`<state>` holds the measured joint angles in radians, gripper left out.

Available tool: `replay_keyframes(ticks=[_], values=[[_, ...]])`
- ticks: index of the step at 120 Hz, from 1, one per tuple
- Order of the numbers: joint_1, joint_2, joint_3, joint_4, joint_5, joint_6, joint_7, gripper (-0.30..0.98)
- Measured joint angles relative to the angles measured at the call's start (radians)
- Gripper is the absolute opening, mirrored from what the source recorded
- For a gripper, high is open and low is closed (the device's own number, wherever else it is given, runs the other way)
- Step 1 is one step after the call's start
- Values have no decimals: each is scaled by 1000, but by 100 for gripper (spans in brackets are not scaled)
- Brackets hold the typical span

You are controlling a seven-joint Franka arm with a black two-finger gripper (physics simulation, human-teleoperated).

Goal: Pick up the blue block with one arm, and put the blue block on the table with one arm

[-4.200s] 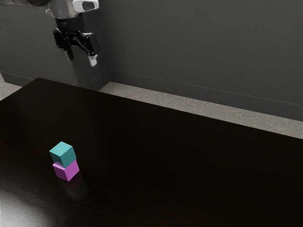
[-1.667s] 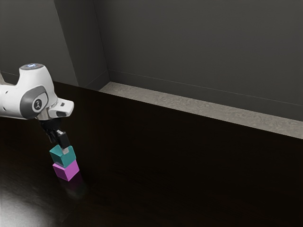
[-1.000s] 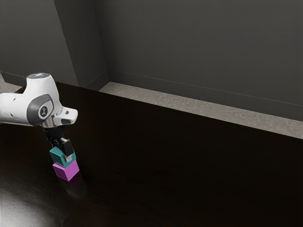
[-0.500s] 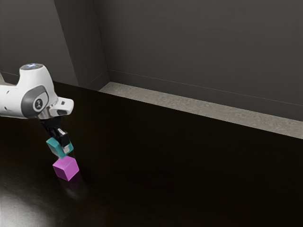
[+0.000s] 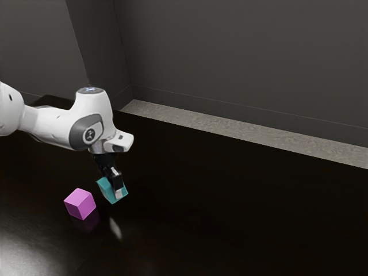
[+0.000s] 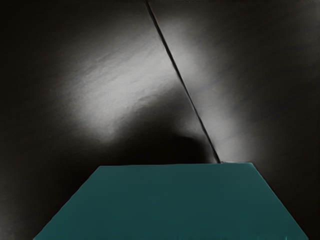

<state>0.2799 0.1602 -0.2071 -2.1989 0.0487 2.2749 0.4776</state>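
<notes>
Claw point(image 5: 114, 192) and arm point(image 5: 54, 123) both look hard and smooth, the claw black with a pale tip and the arm white and round. The claw pinches the blue block point(image 5: 106, 188), a plain cube with flat sides. The blue block is between the fingers, down at their tips, and it leans a bit. It hangs over the black, shiny table point(image 5: 230, 218), well in from the long edge by the floor point(image 5: 230, 126).

The pink block point(image 5: 80, 203) is a cube too. It sits flat on the table, near the blue block and apart from it, more to the exterior view's left. That view also shows a table corner behind the arm, and a flat grey wall point(image 5: 241, 57). The wrist view shows a big flat face of the blue block, soft white shine, and a thin dark line point(image 6: 182, 85) across the table.
</notes>
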Motion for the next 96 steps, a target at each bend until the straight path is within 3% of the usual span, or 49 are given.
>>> replay_keyframes(ticks=[24, 34, 50, 75, 96], values=[[-17, 50, 1, 32, 2, 2, -11, 30], [-19, 60, 1, 36, -2, 0, -9, 43], [-17, 61, 2, 42, -10, -3, -3, 54], [-1, -122, -12, 40, -9, -25, 7, 63], [-10, -146, -20, 41, -9, -44, 13, 66]])
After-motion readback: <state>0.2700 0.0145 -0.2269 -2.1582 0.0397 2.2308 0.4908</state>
